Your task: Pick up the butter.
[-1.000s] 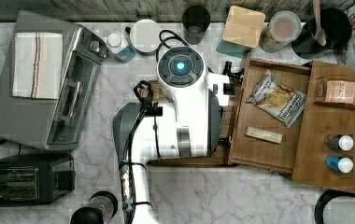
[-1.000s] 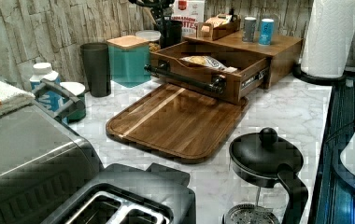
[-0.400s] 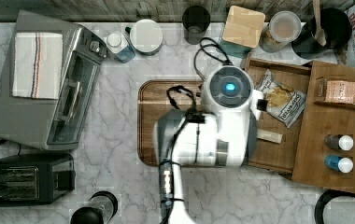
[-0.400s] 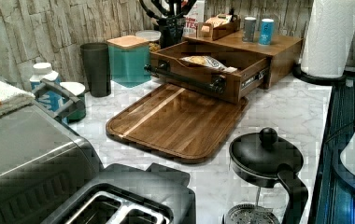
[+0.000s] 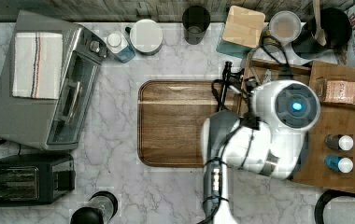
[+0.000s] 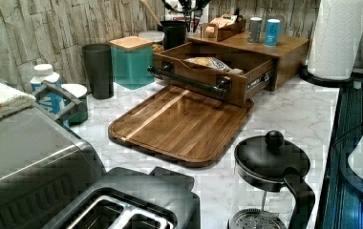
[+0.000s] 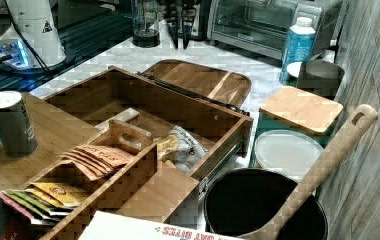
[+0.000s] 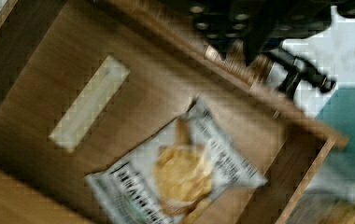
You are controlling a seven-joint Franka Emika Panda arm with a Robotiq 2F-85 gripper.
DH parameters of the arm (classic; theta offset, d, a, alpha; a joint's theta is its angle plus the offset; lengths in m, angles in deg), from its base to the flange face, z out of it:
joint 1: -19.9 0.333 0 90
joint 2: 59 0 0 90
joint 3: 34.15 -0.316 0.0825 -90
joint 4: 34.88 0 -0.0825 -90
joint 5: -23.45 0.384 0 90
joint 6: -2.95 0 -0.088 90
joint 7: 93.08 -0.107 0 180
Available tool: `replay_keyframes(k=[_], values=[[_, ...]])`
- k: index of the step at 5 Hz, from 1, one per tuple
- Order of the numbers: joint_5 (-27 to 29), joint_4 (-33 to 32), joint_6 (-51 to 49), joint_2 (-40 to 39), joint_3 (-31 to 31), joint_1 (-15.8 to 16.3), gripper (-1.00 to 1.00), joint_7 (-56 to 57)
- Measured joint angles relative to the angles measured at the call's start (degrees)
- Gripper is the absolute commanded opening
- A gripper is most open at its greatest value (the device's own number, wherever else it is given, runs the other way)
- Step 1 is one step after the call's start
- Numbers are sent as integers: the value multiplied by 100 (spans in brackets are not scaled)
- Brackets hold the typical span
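White-veined marble formed the counter (image 5: 119, 186), backed by a wall of rough grey stone strips in the left view. On it lay a wooden cutting board (image 5: 180, 123), and touching its edge at the top view's right stood a wooden drawer box (image 6: 246, 71) with its drawer (image 7: 178, 112) pulled open.

From the bottom edge of the top view the Panda arm (image 5: 255, 140) rose over the board's right-hand end, its white links folded so that the round joint cap with the blue light sat above the open drawer, hiding most of the drawer's inside. Black cables looped from the wrist toward the drawer's front rail.

The wrist camera looked straight down into the drawer. The butter (image 8: 89, 103), a slim pale stick, lay flat on the drawer floor, apart from a crinkly snack bag (image 8: 178, 175) that lay beside it. In the right view the butter (image 7: 124, 119) lay near the drawer's side wall, with the snack bag (image 7: 183, 146) further toward the front. A dark part of the gripper (image 8: 255, 21) showed at one edge of the wrist view, above the drawer's front wall, clear of the butter; whether its fingers were spread or closed I could not tell.
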Motion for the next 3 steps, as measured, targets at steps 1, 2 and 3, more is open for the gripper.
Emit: replay_keyframes(k=[1,2,3], values=[[-73,11,-255,-16,138,-256,100,-1210],[-431,0,-389,-88,248,-319,100,-2714],[-480,22,-353,-263,211,-308,100,-3220]])
